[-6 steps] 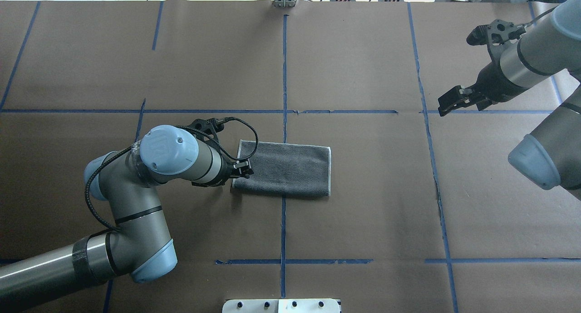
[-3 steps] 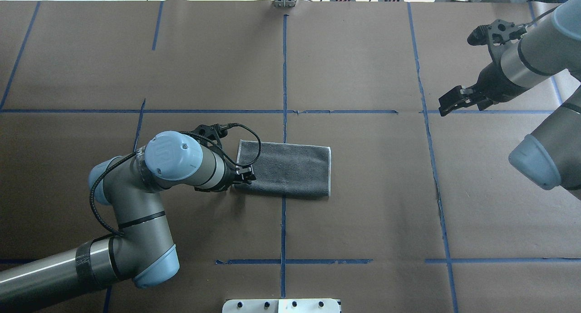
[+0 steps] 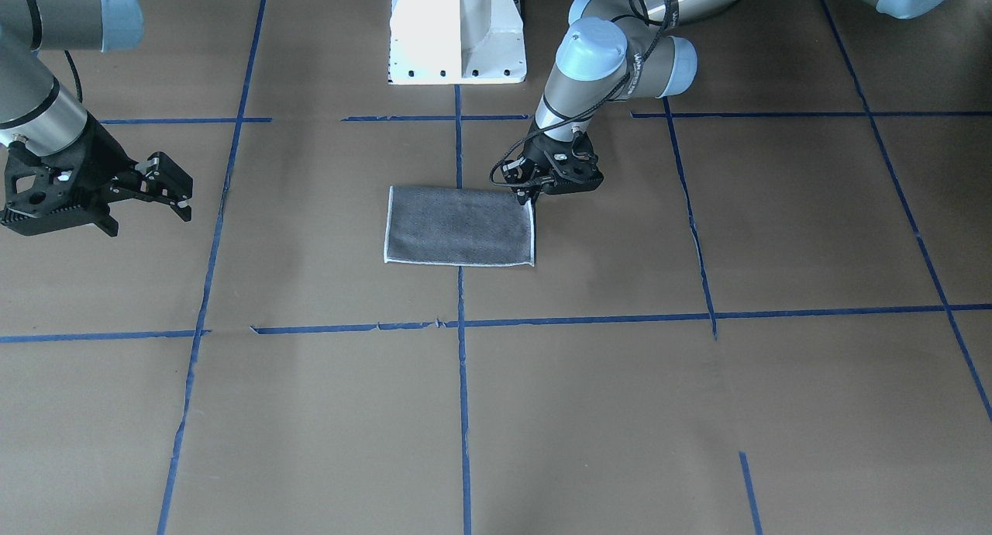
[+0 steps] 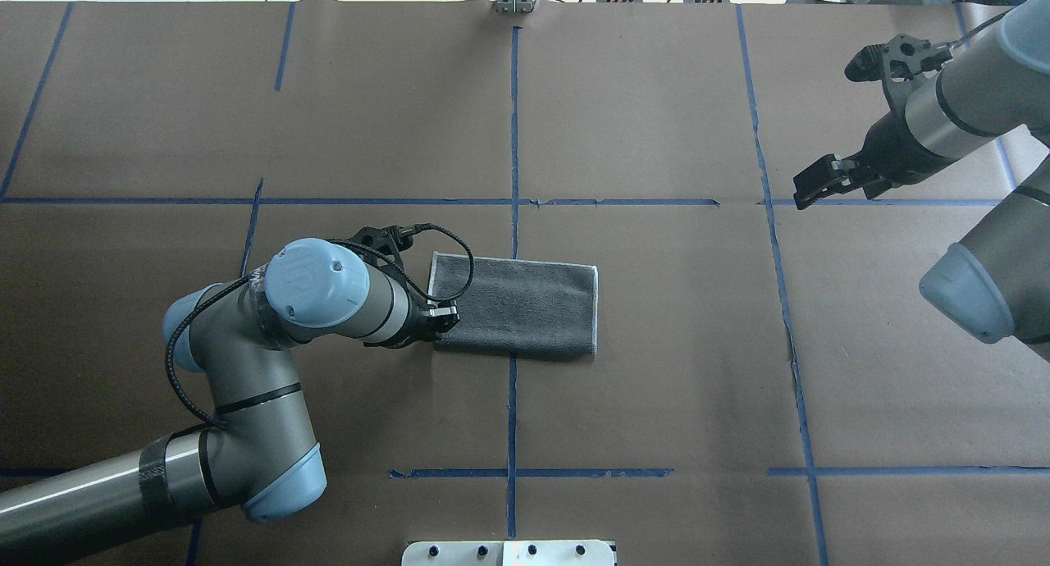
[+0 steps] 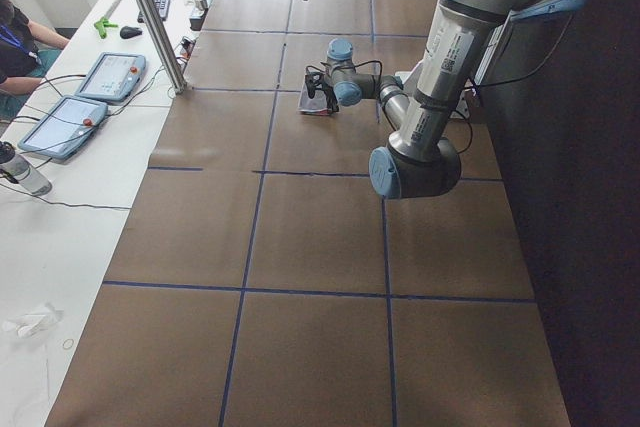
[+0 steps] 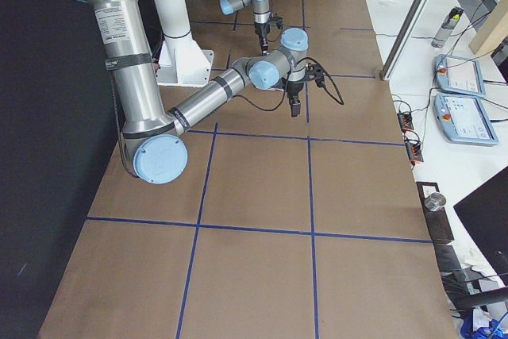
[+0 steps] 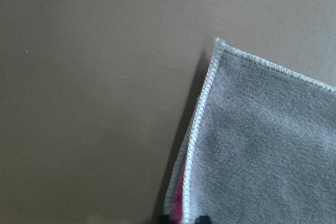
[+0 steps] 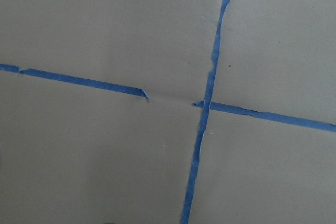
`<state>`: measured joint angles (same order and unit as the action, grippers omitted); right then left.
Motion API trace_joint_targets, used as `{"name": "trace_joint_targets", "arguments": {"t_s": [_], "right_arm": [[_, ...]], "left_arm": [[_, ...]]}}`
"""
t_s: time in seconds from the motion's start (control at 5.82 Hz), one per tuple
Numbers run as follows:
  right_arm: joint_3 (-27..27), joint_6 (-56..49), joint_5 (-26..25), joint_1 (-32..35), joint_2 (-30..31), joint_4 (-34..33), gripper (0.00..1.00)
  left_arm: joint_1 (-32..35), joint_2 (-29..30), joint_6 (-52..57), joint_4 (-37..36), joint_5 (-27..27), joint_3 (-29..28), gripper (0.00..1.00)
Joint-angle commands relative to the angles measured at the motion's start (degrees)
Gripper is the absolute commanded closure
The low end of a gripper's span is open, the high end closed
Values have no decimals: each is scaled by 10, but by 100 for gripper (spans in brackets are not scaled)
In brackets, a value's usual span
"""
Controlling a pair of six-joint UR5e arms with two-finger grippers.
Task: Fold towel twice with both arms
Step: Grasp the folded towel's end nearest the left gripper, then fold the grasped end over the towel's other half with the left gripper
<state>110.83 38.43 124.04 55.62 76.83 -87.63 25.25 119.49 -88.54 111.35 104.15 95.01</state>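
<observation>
The towel [image 4: 525, 308] lies near the table's middle, folded into a rectangle with its grey face up and whitish edging around it [image 3: 457, 225]. My left gripper [image 4: 444, 316] is at the towel's near left corner, low on the table [image 3: 528, 196]. In the left wrist view the fingertips [image 7: 202, 217] stand close together on the towel's edge [image 7: 262, 145], and a strip of pink shows between the layers. My right gripper [image 4: 808, 193] hangs open and empty far to the right, above bare table [image 3: 174, 186].
The white pedestal base [image 3: 457, 31] stands at the robot's side of the table. Blue tape lines [image 4: 513, 139] divide the brown table cover into squares. A side desk with tablets [image 5: 105, 77] and a metal pole [image 5: 150, 17] stands beyond the far edge.
My left arm has shifted slightly right toward the towel, and the towel's near left corner has drawn in under the gripper. The right arm has not moved.
</observation>
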Motion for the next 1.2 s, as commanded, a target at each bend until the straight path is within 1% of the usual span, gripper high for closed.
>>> {"name": "trace_joint_targets", "arguments": {"t_s": [0.0,0.17,0.34,0.52,0.69,0.86,1.03], "right_arm": [[0,1,-2,0,2,0,0],[0,1,-1,0,3,0,0],[0,1,-1,0,10,1,0],[0,1,0,0,11,1,0],[0,1,1,0,11,1,0],[0,1,1,1,14,1,0],[1,2,1,1,15,1,0]], "left_arm": [[1,2,-2,-6,-4,7,100],[3,17,-3,-25,-6,9,100],[3,69,-3,-103,-15,9,100],[1,112,-3,-140,-31,0,100],[-14,139,-2,-141,-52,-20,100],[-35,188,-2,-141,-84,-73,100],[-42,229,-1,-141,-90,-120,100]]}}
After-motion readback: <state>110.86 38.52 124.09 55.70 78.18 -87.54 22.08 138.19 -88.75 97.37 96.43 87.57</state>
